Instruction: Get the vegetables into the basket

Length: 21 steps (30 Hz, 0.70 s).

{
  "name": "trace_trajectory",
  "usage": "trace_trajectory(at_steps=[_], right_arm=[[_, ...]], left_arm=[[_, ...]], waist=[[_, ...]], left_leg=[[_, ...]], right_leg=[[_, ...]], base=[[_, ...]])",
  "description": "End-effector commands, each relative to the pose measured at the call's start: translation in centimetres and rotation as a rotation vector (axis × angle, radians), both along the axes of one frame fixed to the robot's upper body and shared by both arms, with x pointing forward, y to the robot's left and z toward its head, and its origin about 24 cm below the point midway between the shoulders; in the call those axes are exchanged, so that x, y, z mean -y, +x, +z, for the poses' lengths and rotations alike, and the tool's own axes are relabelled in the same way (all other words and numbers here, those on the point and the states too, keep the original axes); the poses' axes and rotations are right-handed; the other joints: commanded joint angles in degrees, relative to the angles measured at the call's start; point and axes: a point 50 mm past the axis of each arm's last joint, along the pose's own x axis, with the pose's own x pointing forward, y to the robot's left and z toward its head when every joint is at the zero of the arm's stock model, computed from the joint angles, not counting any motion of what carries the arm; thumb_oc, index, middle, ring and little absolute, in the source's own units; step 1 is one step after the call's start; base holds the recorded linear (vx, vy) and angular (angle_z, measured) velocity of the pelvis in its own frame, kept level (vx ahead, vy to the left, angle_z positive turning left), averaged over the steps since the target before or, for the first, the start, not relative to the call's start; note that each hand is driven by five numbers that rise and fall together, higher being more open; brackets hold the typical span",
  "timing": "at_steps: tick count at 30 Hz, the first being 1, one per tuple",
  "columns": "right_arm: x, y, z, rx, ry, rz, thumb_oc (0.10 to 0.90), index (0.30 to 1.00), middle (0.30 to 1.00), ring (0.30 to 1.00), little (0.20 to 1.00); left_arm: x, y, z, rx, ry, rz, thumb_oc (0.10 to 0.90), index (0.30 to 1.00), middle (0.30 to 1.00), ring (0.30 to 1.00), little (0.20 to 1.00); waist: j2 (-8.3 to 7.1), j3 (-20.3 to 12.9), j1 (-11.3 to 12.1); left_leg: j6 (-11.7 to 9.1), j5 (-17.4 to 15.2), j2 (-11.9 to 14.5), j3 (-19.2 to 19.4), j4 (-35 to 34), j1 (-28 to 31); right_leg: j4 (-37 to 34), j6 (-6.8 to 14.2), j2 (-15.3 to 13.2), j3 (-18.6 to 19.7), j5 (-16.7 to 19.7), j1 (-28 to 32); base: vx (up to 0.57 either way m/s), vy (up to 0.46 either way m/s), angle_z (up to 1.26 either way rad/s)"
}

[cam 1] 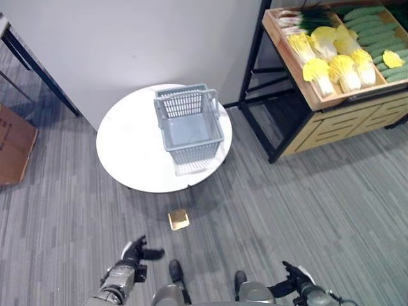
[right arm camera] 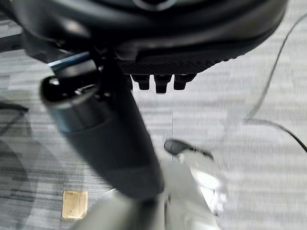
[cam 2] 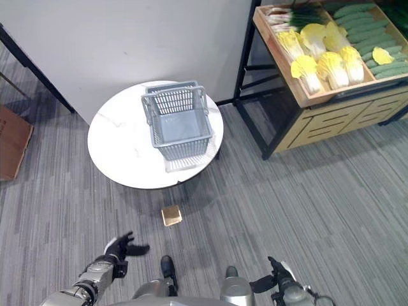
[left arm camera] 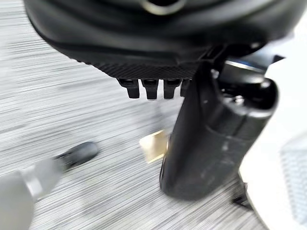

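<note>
Standing on the round white desk (cam 1: 127, 153), ahead of both hands: one grey basket (cam 1: 189, 129), nothing inside it. Wooden crate (cam 1: 306, 83) on the black shelf rack (cam 1: 255, 70), far ahead and right of the right hand (cam 1: 298, 280): yellow-leaved cabbages (cam 1: 335, 60), cucumbers (cam 1: 382, 38), green onions (cam 1: 306, 18). Left hand (cam 1: 137, 252): high over the carpet, fingers relaxed, holding nothing. Right hand: likewise open and unladen. Small brass floor plate (cam 1: 178, 219): just ahead of the left hand.
</note>
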Motion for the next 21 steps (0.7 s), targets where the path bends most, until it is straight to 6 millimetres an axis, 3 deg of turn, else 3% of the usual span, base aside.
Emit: trace_trajectory(at_steps=[1,3,5,7,9,11,13,15,18,20,21], right_arm=[[-1.3,1.6,0.3,0.057,0.031,0.050,0.900,1.000,1.000,1.000,1.000],[-1.5,1.7,0.3,0.064,0.037,0.054,0.900,1.000,1.000,1.000,1.000],[-1.6,1.6,0.3,0.064,0.040,0.061,0.900,1.000,1.000,1.000,1.000],[-1.5,1.6,0.3,0.062,0.039,0.062,0.900,1.000,1.000,1.000,1.000],[-1.6,1.7,0.3,0.066,0.041,0.068,0.900,1.000,1.000,1.000,1.000],[-1.7,1.9,0.4,0.074,0.042,0.060,0.900,1.000,1.000,1.000,1.000],[-1.7,1.8,0.4,0.074,0.046,0.060,0.900,1.000,1.000,1.000,1.000],[-1.6,1.5,0.3,0.066,0.047,0.072,0.900,1.000,1.000,1.000,1.000],[-0.8,1.4,0.5,0.060,0.026,0.080,0.900,1.000,1.000,1.000,1.000],[0.0,1.8,0.8,0.071,0.003,0.091,0.900,1.000,1.000,1.000,1.000],[1.0,2.1,1.2,0.088,-0.018,0.067,0.900,1.000,1.000,1.000,1.000]], left_arm=[[0.8,-1.9,-1.1,-0.056,-0.032,0.008,0.900,1.000,1.000,1.000,1.000],[0.8,-2.5,-1.3,-0.070,-0.036,0.001,0.900,1.000,1.000,1.000,1.000],[0.8,-2.6,-1.4,-0.073,-0.038,-0.001,0.900,1.000,1.000,1.000,1.000],[0.8,-2.9,-1.5,-0.082,-0.034,-0.007,0.900,1.000,1.000,1.000,1.000],[0.9,-2.9,-1.5,-0.086,-0.031,-0.015,0.900,1.000,1.000,1.000,1.000],[1.2,-3.2,-1.7,-0.097,-0.033,-0.027,0.900,1.000,1.000,1.000,1.000],[1.5,-3.6,-1.9,-0.105,-0.043,-0.030,0.900,1.000,1.000,1.000,1.000],[1.7,-4.0,-2.1,-0.110,-0.049,-0.030,0.900,1.000,1.000,1.000,1.000],[2.8,-4.0,-2.3,-0.112,-0.074,-0.043,0.900,1.000,1.000,1.000,1.000],[3.4,-3.1,-2.1,-0.084,-0.085,-0.069,0.900,1.000,1.000,1.000,1.000],[2.0,-2.6,-1.6,-0.060,-0.065,-0.043,0.900,1.000,1.000,1.000,1.000]], waist=[[-2.61,0.80,0.51],[-1.44,1.28,-0.05],[-1.19,1.38,-0.40],[-1.07,1.59,-0.76],[-1.24,1.84,-1.03],[-1.40,2.25,-1.71],[-1.12,2.47,-2.45],[-0.90,2.29,-2.24],[0.27,1.77,-2.51],[0.23,2.87,-1.96],[0.53,3.14,-1.93]], left_leg=[[-3.44,-6.64,2.32,-1.14,8.83,-3.47],[-2.25,-7.42,1.13,-0.69,5.93,0.47],[-2.17,-7.69,0.69,-0.72,5.15,1.67],[-2.41,-9.03,-0.17,-1.21,4.71,3.85],[-2.67,-9.78,-0.27,-1.67,4.93,4.64],[-3.50,-10.84,-0.64,-3.57,5.59,5.80],[-3.85,-11.43,-0.74,-5.12,6.19,6.64],[-4.43,-11.96,-0.31,-6.03,7.30,7.44],[-6.49,-9.64,1.43,-8.85,11.62,5.98],[-8.80,-6.41,1.33,-12.18,21.03,0.91],[-9.17,-4.85,2.24,-12.00,20.97,-0.30]], right_leg=[[2.79,5.68,-5.02,-0.28,8.42,0.15],[8.70,5.01,-3.84,-1.02,9.49,-2.92],[9.07,4.81,-3.24,-1.50,9.16,-4.23],[4.58,4.18,-3.55,-5.74,8.26,-6.30],[1.59,4.31,-4.04,-7.62,8.45,-6.76],[-4.55,5.34,-3.89,-6.67,9.25,-7.38],[-4.75,5.81,-2.56,-3.03,9.52,-7.92],[-4.99,5.16,-1.77,-2.77,8.72,-6.98],[-5.83,2.56,0.38,-4.26,6.38,-4.77],[-6.77,0.84,0.25,-5.56,5.65,-3.02],[-7.29,0.58,-0.12,-6.41,4.98,-1.97]], base=[[0.12,0.268,-0.35],[0.19,0.300,-0.15],[0.13,0.131,-0.06],[0.20,0.053,0.05],[0.21,-0.052,0.25],[0.30,-0.107,0.56],[0.22,-0.084,0.68],[0.26,-0.196,0.91],[0.18,-0.255,0.44],[0.09,-0.248,0.49],[0.10,-0.163,0.35]])
